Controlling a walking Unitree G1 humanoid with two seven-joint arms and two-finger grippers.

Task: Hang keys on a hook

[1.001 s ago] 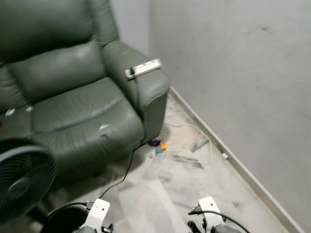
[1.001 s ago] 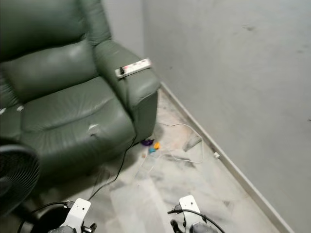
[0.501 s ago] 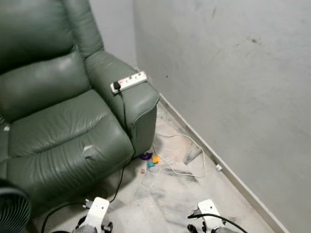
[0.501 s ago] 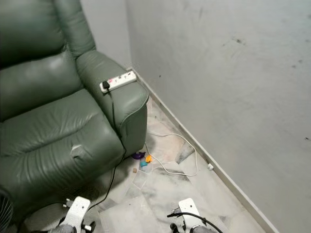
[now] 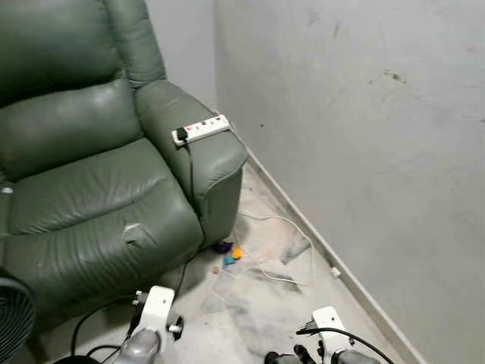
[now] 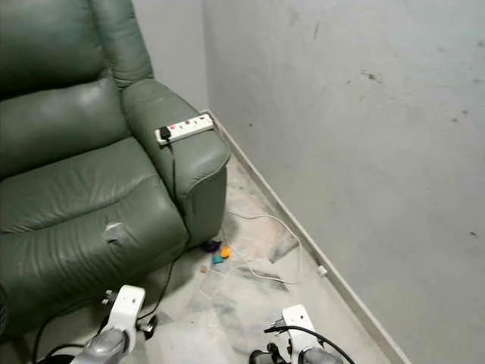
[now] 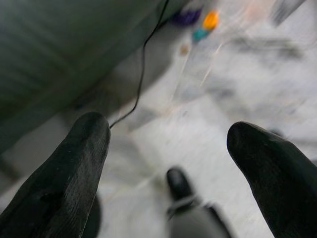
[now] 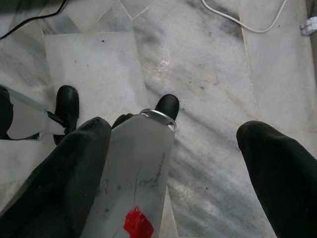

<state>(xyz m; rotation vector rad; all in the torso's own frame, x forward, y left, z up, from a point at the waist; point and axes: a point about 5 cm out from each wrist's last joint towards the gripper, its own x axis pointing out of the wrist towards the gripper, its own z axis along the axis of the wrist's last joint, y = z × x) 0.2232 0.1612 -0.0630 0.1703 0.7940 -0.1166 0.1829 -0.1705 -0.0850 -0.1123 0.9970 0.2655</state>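
Observation:
My left gripper point(image 7: 168, 131) hangs low over the marble floor point(image 8: 208, 64), its two black fingers spread wide with nothing between them. My right gripper point(image 8: 176, 130) is open too. A pale grey-white piece point(image 8: 133, 173) with a metal ring at its tip and a red mark lies beside one right fingertip point(image 8: 84, 148); I cannot tell what it is. Both wrists show at the bottom of the head view, the left wrist point(image 5: 155, 307) and the right wrist point(image 5: 327, 322).
A green leather armchair point(image 5: 83, 174) stands at the left with a white power strip point(image 5: 201, 129) on its armrest. A grey wall point(image 5: 364, 136) runs along the right. A white cable point(image 5: 280, 250) and small coloured bits point(image 5: 231, 254) lie on the floor. A black fan point(image 5: 11, 318) sits at the lower left.
The camera has swung right and steadied: the armchair and fan have slid towards the left edge and more wall shows. Both wrists stay low at the bottom of the picture.

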